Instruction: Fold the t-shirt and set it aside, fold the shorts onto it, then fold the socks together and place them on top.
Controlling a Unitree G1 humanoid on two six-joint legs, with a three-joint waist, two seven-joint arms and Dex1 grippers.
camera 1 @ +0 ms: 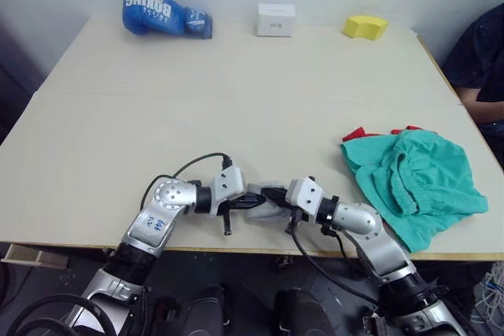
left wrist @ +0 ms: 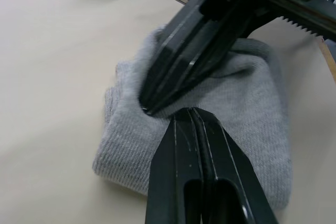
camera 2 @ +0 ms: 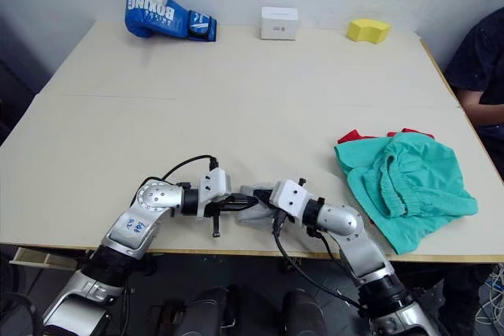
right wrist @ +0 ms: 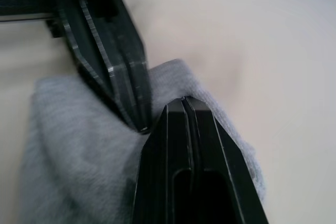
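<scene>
While both arms reach inward over the near edge of the table (camera 1: 118, 116), the left gripper (left wrist: 185, 113) and the right gripper (right wrist: 184, 100) meet tip to tip over the socks (left wrist: 247, 103). Each claw has its two black fingers pressed together with no gap between them; the left wrist view shows its closed tips resting on the grey knit, and the right wrist view shows the same for the other claw. Whether either claw has any fabric pinched between its fingers, I cannot tell. The socks lie as a small bunched grey bundle at about 6 o'clock on the table, just inside the near edge.

Well apart from them, at about 4 o'clock, the shorts (camera 1: 409, 182) lie crumpled in a teal-green heap on top of the t-shirt (camera 1: 356, 133), whose red edge peeks out along the far side.

Along the far edge sit a blue boxing glove (camera 1: 161, 12) at 11 o'clock, a white box (camera 1: 276, 20) at 12 o'clock and a yellow sponge (camera 1: 365, 27) at 1 o'clock. A person's dark sleeve (camera 1: 480, 57) shows at 3 o'clock beside the table.
</scene>
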